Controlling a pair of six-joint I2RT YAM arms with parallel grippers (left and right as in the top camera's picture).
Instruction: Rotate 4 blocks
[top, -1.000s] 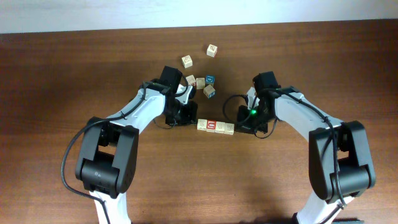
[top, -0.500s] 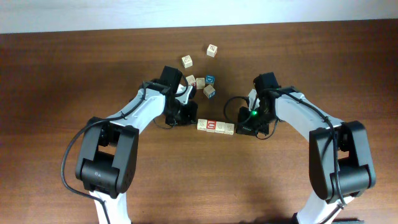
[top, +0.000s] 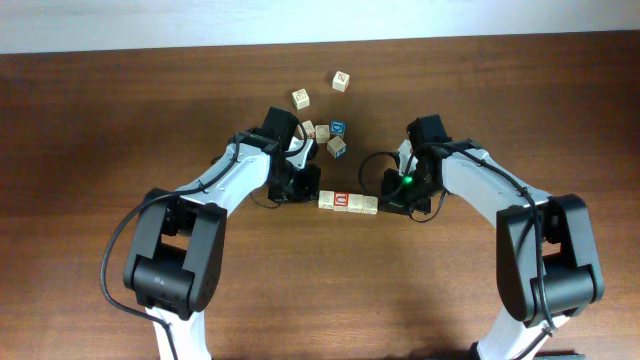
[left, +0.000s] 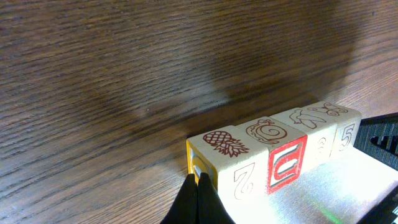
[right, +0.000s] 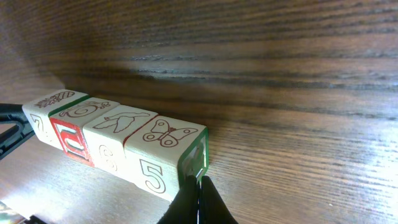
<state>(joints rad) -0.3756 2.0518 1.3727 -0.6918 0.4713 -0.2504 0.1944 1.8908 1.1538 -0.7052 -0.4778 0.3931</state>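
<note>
Four blocks sit in one tight row mid-table, side by side and touching.

The left pincer has its tips together with nothing between them. Its nose is against the yellow end face of the 7 block. Same on the other side: the right pincer has tips together, is empty, and is parked on the green-edged end of the 5 block. So the row's squeezed lengthwise btw two closed points, with the red block second from the far end in the right wrist view.

What's changed in the last sec: the left arm has crept a touch rightward, in toward the row. The right arm nudged in and is back approx where it was. From overhead the row itself hasn't shifted that I can see, same spot and same heading.

My read is that contact is made at both ends and the turn hasn't really begun, so the task is early. The next move prob needs the two points to push opposite ways, off-centre, so all four swing as one. The risk is that the row buckles at a joint and a middle block pops out.

The loose cubes, incl. the blue-faced cube, lie behind the row and apart from it, near the left arm. They're not in play.
</note>
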